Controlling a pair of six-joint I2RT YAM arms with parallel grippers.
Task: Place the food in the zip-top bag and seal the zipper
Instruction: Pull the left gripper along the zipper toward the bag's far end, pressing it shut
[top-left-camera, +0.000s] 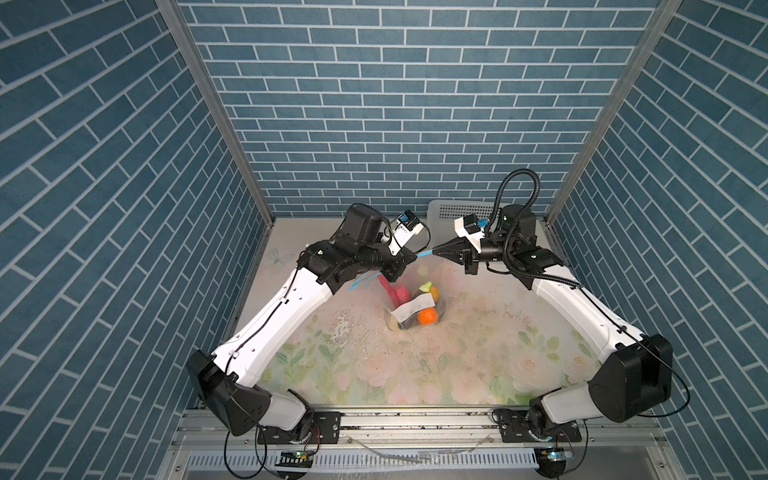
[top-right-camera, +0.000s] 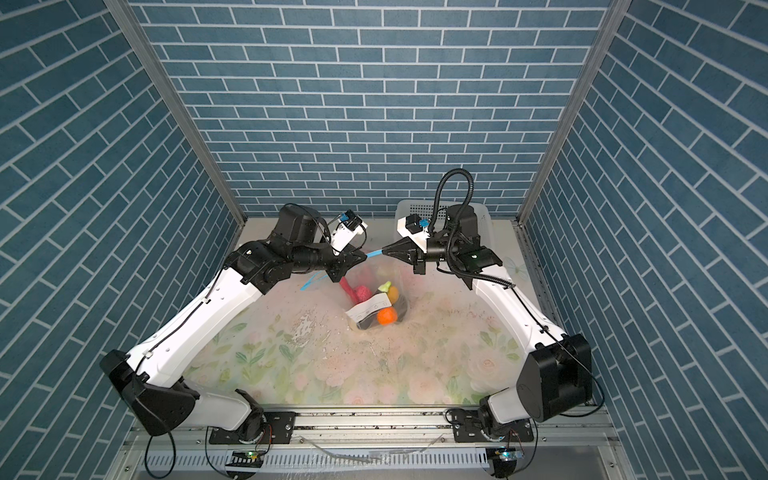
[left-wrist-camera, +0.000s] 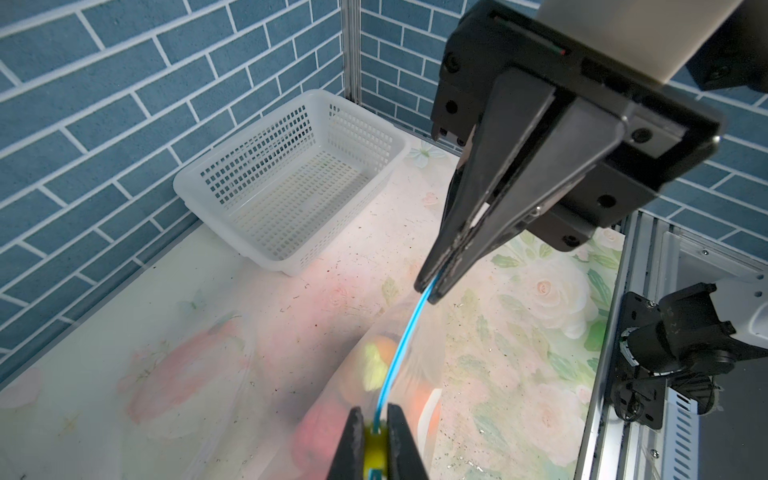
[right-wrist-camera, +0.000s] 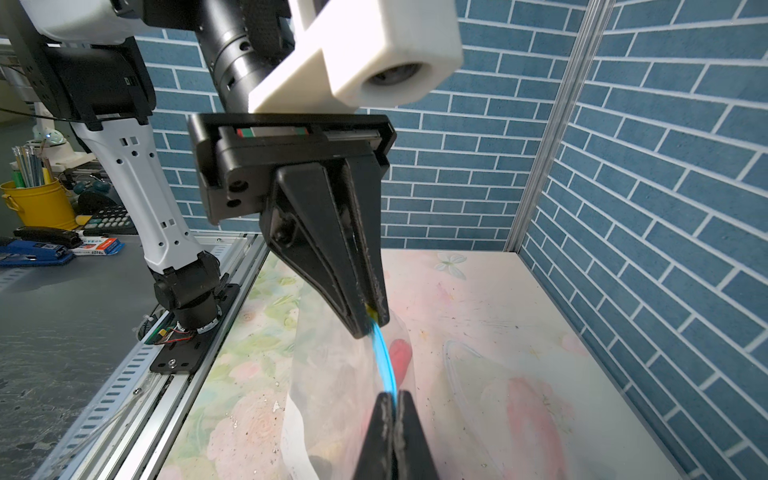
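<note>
Left wrist view: we see left claw (left-wrist-camera: 376, 424) clamped on yellow slider (left-wrist-camera: 375, 451), right claw (left-wrist-camera: 430, 291) clamped on zipper (left-wrist-camera: 405, 345). Bag (top-left-camera: 406, 311) with food (top-left-camera: 428, 316) hangs between them over surface (top-left-camera: 415, 365). Basket (left-wrist-camera: 291, 178) sits in back corner, well apart, behind right claw.

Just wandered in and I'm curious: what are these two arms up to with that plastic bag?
They appear to be sealing a clear zip-top bag that already has toy food inside. The left end effector is shut on the yellow slider, and the right end effector pinches the light-blue zipper, which is stretched between them above the floral table. The bag hangs beneath. A white perforated basket sits in the back corner.
</note>
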